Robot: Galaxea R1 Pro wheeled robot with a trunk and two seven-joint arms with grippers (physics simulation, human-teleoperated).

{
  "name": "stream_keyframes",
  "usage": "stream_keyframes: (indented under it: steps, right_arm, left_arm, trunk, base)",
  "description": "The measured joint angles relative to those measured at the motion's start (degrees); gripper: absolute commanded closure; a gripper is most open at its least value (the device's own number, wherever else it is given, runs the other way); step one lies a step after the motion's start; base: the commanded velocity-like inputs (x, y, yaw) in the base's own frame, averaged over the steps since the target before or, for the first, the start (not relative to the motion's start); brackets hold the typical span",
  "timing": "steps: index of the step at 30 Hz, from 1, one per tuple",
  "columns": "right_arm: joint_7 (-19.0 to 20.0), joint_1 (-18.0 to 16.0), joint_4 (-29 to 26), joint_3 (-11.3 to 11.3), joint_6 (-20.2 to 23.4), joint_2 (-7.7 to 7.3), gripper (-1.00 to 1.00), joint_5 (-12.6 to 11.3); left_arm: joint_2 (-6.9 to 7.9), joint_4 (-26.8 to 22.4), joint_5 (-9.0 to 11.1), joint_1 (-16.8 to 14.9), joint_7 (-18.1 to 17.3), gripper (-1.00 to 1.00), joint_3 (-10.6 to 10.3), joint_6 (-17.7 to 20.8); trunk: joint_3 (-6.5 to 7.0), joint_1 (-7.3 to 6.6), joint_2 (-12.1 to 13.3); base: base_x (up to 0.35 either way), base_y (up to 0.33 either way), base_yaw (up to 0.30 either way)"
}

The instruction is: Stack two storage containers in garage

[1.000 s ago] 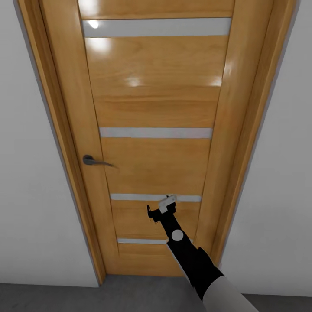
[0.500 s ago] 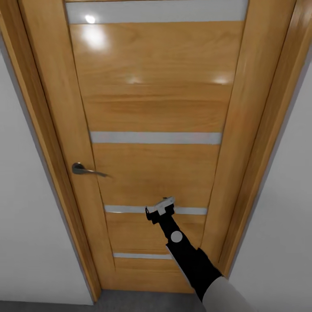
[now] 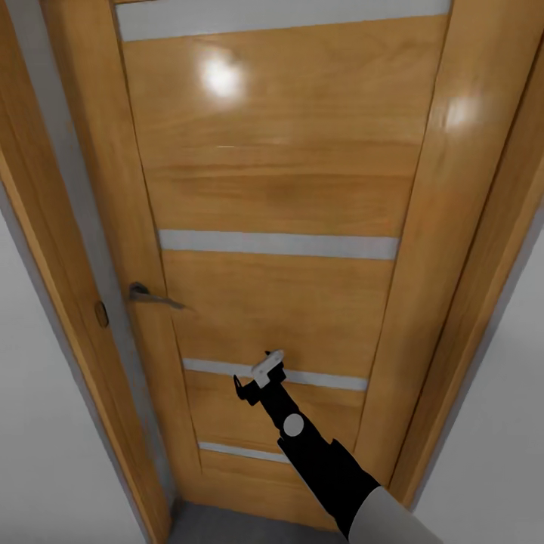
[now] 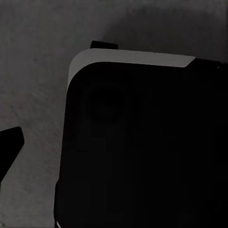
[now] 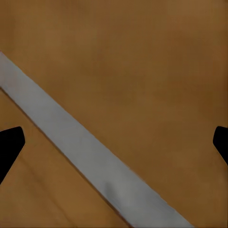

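The two storage containers are out of view. A tall honey-wood door (image 3: 279,174) with pale horizontal stripes stands right in front of me, swung slightly ajar on its handle side. My right gripper (image 3: 255,380) reaches out to the door's lower part, beside one pale stripe. In the right wrist view that gripper (image 5: 114,142) is open with only door wood and a stripe between its fingertips. The left wrist view looks down on a dark rounded part of my own body (image 4: 142,142) over grey mottled ground, with one left fingertip (image 4: 9,149) at the picture's edge.
A grey lever handle (image 3: 147,293) sticks out at the door's left. The wooden door frame (image 3: 45,227) with its latch plate (image 3: 100,313) stands close on the left. White walls (image 3: 499,423) flank the door. A strip of grey floor (image 3: 227,529) lies at its foot.
The door has swung away on its handle side, baring its edge and the frame's latch plate. The camera has come closer. My right gripper has stayed at the lower door, shifting slightly left.
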Motion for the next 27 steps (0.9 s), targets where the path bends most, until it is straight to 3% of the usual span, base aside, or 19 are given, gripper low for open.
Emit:
stream_keyframes:
  steps: [7, 8, 9, 12, 16, 21, 27]
  right_arm:
    - [0.0, -0.45, 0.65, 0.03, 0.04, 0.0, -1.0, -0.18]
    - [0.04, -1.21, 1.38, -0.01, 0.04, 0.0, -1.0, -0.36]
    - [0.07, -4.41, 5.78, 2.19, -0.08, 0.0, -1.0, -0.37]
    - [-0.24, -7.84, 11.53, -0.16, -0.48, 0.0, -1.0, -0.43]
    - [0.03, -10.14, 14.08, -0.12, -0.59, 0.0, -1.0, -0.99]
    - [-0.24, -15.32, 19.33, -0.35, -0.68, 0.0, -1.0, -1.26]
    - [-0.69, -15.96, 18.13, -0.7, -0.89, 0.0, -1.0, -2.53]
  left_arm:
    - [-0.07, 0.01, -0.02, 0.0, 0.0, -1.0, -0.01, 0.0]
    - [-0.11, 0.01, -0.04, 0.0, 0.0, -1.0, -0.01, 0.0]
    - [-0.16, 0.02, -0.06, 0.03, 0.0, -1.0, -0.01, -0.01]
    - [-0.17, 0.01, -0.09, 0.0, 0.0, -1.0, -0.01, 0.0]
    - [-0.17, 0.01, -0.08, -0.01, 0.0, -1.0, -0.01, 0.0]
    - [-0.15, 0.02, -0.08, 0.03, 0.0, -1.0, -0.01, -0.01]
    - [-0.07, 0.01, -0.06, 0.01, 0.0, -1.0, 0.0, 0.0]
  trunk:
    - [0.01, 0.01, 0.01]
    - [0.0, 0.01, 0.01]
    - [0.0, 0.01, 0.0]
    - [0.01, 0.01, 0.01]
    - [-0.01, 0.02, 0.01]
    - [0.0, 0.02, 0.01]
    - [0.01, 0.03, 0.01]
  base:
    - [0.178, 0.0, 0.0]
    - [0.104, 0.0, 0.0]
    - [0.102, 0.0, 0.0]
    - [0.099, 0.0, 0.0]
    - [0.096, 0.0, 0.0]
    - [0.07, 0.0, 0.0]
    - [0.007, 0.0, 0.0]
